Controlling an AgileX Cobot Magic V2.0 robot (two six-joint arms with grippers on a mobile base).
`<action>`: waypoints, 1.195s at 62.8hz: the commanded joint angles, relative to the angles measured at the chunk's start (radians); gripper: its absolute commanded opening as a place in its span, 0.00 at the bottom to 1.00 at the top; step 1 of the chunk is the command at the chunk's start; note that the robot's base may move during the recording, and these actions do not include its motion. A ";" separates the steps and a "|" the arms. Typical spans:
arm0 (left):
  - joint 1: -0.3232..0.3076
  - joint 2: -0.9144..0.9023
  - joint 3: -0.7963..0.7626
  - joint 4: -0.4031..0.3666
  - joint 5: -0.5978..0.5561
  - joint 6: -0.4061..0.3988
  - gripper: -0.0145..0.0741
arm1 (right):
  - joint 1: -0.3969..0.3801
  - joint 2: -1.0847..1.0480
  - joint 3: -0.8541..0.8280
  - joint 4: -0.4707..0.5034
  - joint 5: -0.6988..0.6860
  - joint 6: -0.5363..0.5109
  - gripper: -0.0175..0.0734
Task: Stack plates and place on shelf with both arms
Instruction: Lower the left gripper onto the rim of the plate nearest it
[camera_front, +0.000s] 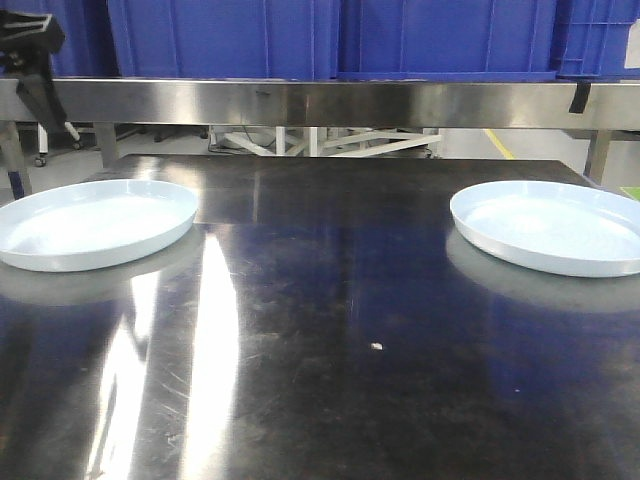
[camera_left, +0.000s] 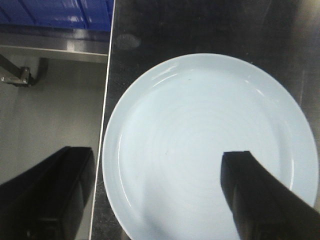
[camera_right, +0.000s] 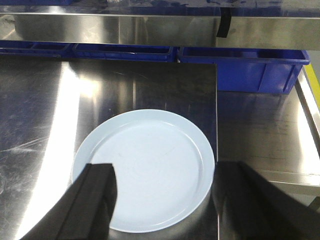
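Two pale bluish-white plates lie apart on the dark steel tabletop (camera_front: 330, 300): the left plate (camera_front: 92, 222) near the left edge, the right plate (camera_front: 555, 226) near the right edge. My left gripper (camera_left: 158, 187) hovers open over the left plate (camera_left: 200, 140), one finger past the table's left edge, the other above the plate's right half. Held back from the right plate (camera_right: 150, 165), my right gripper (camera_right: 162, 197) is open and tilted well away from straight down. The shelf's brushed-steel rail (camera_front: 320, 102) runs across the back with blue crates (camera_front: 330, 38) above it.
Behind the table, beneath the rail, are white frame legs (camera_front: 320, 142) and floor. A black strap (camera_front: 579, 97) hangs on the rail at right. More blue crates (camera_right: 240, 70) sit low beyond the table in the right wrist view. A small crumb (camera_front: 376, 346) lies mid-table.
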 joint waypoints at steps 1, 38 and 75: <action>0.021 -0.016 -0.037 -0.008 -0.050 -0.007 0.82 | -0.003 -0.004 -0.039 -0.010 -0.074 -0.008 0.77; 0.060 0.070 -0.037 -0.045 -0.098 -0.007 0.77 | -0.003 0.013 -0.039 -0.010 -0.074 -0.008 0.77; 0.060 0.144 -0.037 -0.045 -0.115 -0.007 0.77 | -0.003 0.014 -0.039 -0.010 -0.074 -0.008 0.77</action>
